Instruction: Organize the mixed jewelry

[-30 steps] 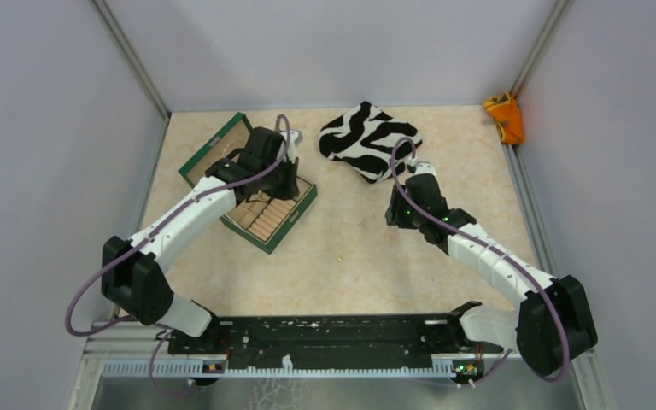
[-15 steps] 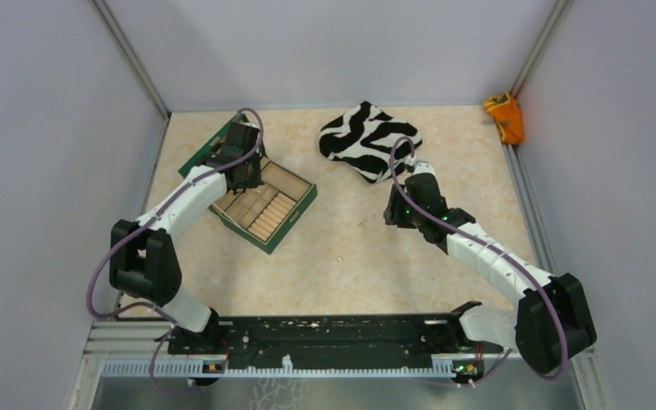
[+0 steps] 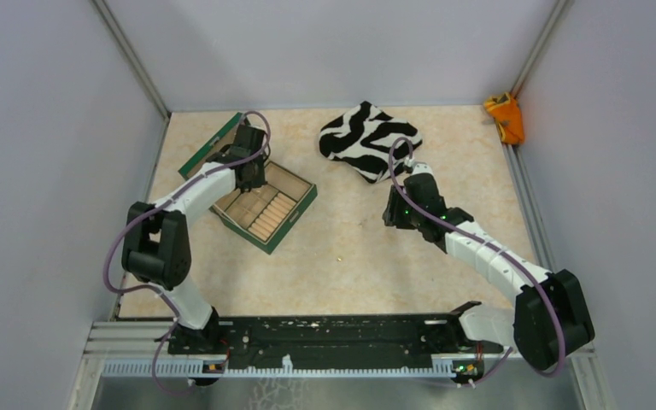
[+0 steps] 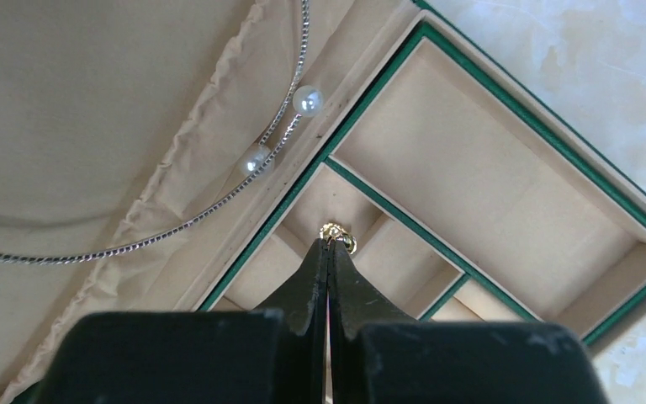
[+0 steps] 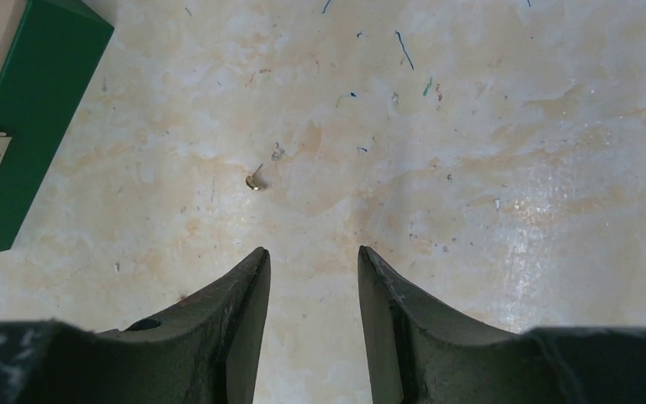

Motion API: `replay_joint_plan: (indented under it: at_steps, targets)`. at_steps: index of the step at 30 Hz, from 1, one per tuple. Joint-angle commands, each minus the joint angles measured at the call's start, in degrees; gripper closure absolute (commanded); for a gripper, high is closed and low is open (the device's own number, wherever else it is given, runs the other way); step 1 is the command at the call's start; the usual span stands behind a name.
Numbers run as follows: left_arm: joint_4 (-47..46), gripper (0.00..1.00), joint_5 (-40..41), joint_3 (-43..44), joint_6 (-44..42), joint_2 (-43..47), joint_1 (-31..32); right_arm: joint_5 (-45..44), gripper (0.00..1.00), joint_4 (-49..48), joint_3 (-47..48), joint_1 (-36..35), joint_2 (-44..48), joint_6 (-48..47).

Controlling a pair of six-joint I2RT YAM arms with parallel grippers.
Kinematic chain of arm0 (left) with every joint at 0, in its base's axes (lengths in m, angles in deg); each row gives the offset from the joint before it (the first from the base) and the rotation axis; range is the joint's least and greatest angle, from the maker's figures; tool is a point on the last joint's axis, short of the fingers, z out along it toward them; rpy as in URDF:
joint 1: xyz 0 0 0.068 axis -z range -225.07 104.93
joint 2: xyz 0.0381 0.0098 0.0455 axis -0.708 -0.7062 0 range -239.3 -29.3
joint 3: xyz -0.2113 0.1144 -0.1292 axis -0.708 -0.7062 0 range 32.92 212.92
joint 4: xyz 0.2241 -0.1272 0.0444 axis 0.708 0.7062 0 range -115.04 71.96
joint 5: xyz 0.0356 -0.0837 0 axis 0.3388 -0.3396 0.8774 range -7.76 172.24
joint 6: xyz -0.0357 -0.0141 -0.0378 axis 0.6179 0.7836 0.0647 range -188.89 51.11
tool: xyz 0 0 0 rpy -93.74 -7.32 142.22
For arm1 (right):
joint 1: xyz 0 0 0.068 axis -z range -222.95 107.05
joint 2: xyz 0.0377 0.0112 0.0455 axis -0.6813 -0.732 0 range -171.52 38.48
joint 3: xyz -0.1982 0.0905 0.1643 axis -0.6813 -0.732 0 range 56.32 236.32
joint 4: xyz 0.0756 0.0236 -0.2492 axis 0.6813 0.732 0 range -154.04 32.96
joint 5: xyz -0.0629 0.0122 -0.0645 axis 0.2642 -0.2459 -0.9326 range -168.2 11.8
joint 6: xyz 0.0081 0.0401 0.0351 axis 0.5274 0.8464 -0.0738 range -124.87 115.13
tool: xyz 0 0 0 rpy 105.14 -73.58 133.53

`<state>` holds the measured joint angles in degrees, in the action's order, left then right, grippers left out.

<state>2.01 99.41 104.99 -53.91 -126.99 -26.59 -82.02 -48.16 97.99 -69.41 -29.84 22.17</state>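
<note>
Change: left arm has pulled back from over the middle of the green box point(image 3: 293, 224) to its far-left corner, by the hinge, with the elbow tucked in; right arm has barely moved, its jaws creeping slightly narrower.

Left gripper point(image 4: 330, 248) is pinched fully together on a tiny gold piece point(image 4: 337, 236) at the very tips; it hangs over the small compartments point(image 4: 399, 257) next to the box's hinge edge. My read: carry done, release into a small compartment is next; the piece is tiny, so a clean drop is the risk.

Right gripper point(image 5: 307, 261) stands about half open and holds nothing, over bare table point(image 5: 513, 168) well to the right of the box; one gold stud point(image 5: 255, 179) lies just ahead of its tips, still to be collected.

Containers:
- lid point(image 4: 92, 101) of the box: silver wire hoop point(image 4: 219, 204) with two pearl ends rests on the tan lining;
- big compartment point(image 4: 488, 168): only bare lining shows;
- ring rolls point(image 3: 269, 213) at the box's near end: too small to tell.
</note>
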Motion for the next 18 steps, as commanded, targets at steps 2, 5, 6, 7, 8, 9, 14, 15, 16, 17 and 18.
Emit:
replay_joint_plan:
  at_steps: [2, 5, 6, 7, 8, 9, 14, 15, 16, 17, 18]
  targets:
    - [-1.90, 1.00, 2.86, -0.10, 1.21, -1.87, -0.55, -0.21, 0.57, -1.46, 1.65, 0.27, -0.50, 0.02]
    - [-2.50, 1.00, 2.49, -0.36, 1.46, -2.29, -0.55, -0.22, 0.57, -1.68, 1.41, 0.29, -0.59, 0.13]
    - [-2.40, 1.00, 2.55, -0.28, 1.57, -2.51, -0.55, -0.15, 0.57, -1.71, 1.40, 0.27, -0.69, 0.12]
    - [-2.25, 0.98, 2.74, -0.13, 1.78, -2.70, -0.59, -0.08, 0.57, -1.65, 1.46, 0.31, -0.73, 0.09]
    - [-2.04, 0.93, 2.67, 0.06, 2.02, -2.76, -0.57, -0.06, 0.57, -1.55, 1.53, 0.27, -0.81, -0.04]
    - [-1.91, 0.86, 2.59, 0.08, 2.29, -2.67, -0.60, -0.01, 0.57, -1.49, 1.61, 0.27, -0.92, -0.13]
    - [-1.31, 0.64, 2.86, -0.12, 3.62, -1.67, -0.56, -0.01, 0.57, -1.58, 1.66, 0.27, -0.82, 0.00]
    - [-1.30, 0.63, 2.67, -0.17, 3.60, -1.45, -0.56, 0.12, 0.57, -1.56, 1.66, 0.29, -0.81, 0.02]
    - [-1.11, 0.63, 2.35, -0.13, 3.68, -1.00, -0.55, 0.12, 0.57, -1.53, 1.70, 0.28, -0.78, 0.03]
    - [-0.78, 0.64, 1.74, -0.13, 3.82, -0.36, -0.55, 0.12, 0.57, -1.55, 1.67, 0.27, -0.70, 0.07]
    - [-0.68, 0.64, 0.64, -0.19, 3.75, 0.64, -0.63, 0.12, 0.57, -1.46, 1.66, 0.27, -0.57, 0.08]
